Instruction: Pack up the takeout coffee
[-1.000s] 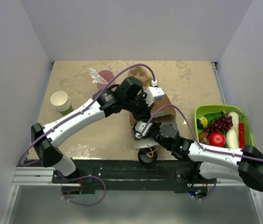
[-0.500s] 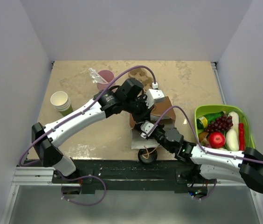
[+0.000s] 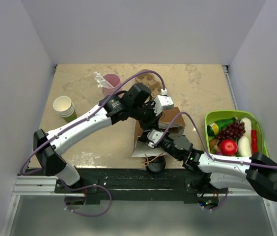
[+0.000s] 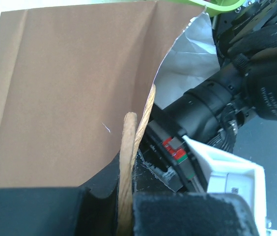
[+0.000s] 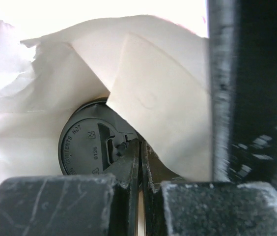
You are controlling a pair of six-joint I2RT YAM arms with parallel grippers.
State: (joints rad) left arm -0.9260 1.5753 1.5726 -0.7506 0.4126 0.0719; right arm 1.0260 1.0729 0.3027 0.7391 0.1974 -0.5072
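The takeout coffee shows only as its black lid [image 3: 154,166] inside the brown paper bag [image 3: 172,119]. In the right wrist view the lid [image 5: 87,145] sits inside the bag's white lining [image 5: 163,93]. My left gripper [image 3: 151,116] is shut on the bag's twine handle [image 4: 128,147], its jaws [image 4: 126,196] close beside the brown bag wall [image 4: 69,88]. My right gripper [image 3: 151,139] is at the bag's mouth, its jaws [image 5: 139,157] shut, right over the lid.
A pink tumbler [image 3: 111,80] and a stack of lidless paper cups [image 3: 64,107] stand at the back left. A green basket [image 3: 208,118] holding fruit and a bottle sits at the right. A brown cardboard piece [image 3: 147,77] lies behind the left arm.
The bag's white mouth has spread left and toward the near edge. Both grippers shifted slightly with the bag.
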